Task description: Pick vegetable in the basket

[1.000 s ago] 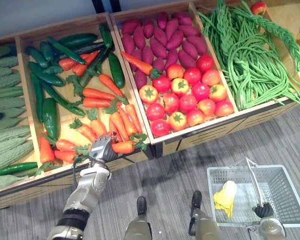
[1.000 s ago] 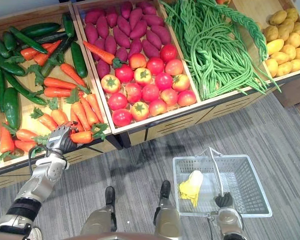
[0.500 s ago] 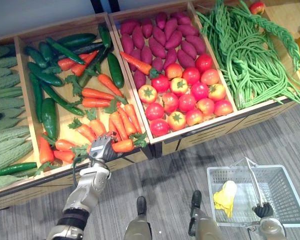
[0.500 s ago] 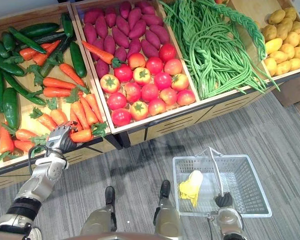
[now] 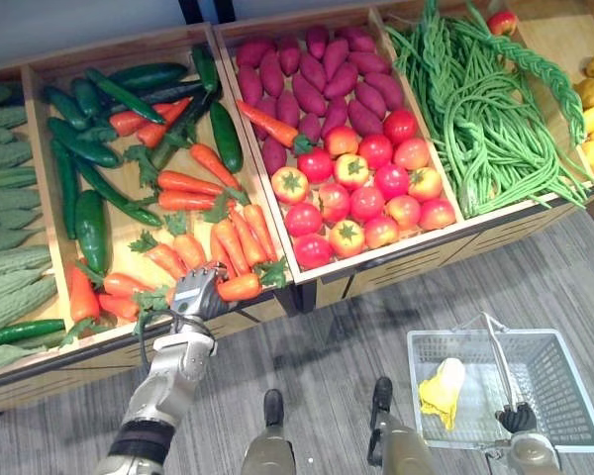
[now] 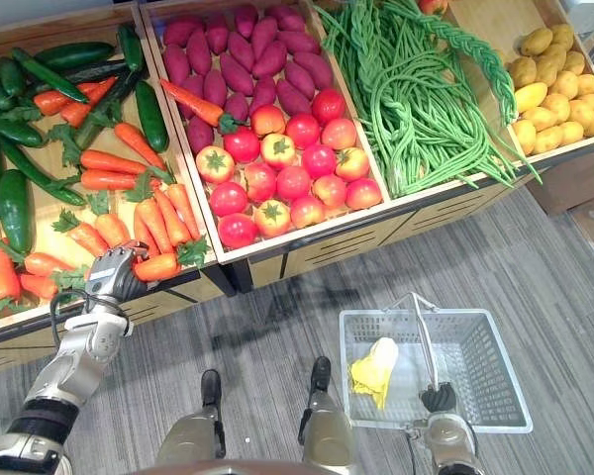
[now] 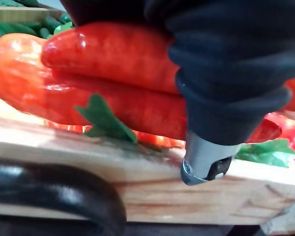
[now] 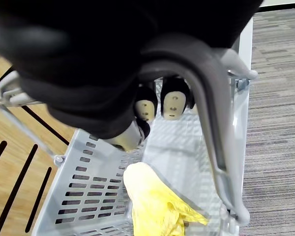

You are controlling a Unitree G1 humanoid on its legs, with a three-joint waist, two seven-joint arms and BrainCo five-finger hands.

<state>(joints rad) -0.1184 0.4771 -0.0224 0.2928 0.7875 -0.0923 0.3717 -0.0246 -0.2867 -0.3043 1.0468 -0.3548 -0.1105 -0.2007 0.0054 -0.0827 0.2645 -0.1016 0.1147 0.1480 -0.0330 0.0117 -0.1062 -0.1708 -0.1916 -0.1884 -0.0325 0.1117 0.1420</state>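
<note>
My left hand sits at the near edge of the carrot crate, fingers curled tight round an orange carrot. The carrot's leafy green end points right, toward the tomatoes. In the left wrist view the carrot is pinned under my dark fingertip, just above the wooden rim. Lower right, my right hand is wrapped round the grey handle of the basket, over the grey floor near the crates. A yellow vegetable lies in the basket's left half.
</note>
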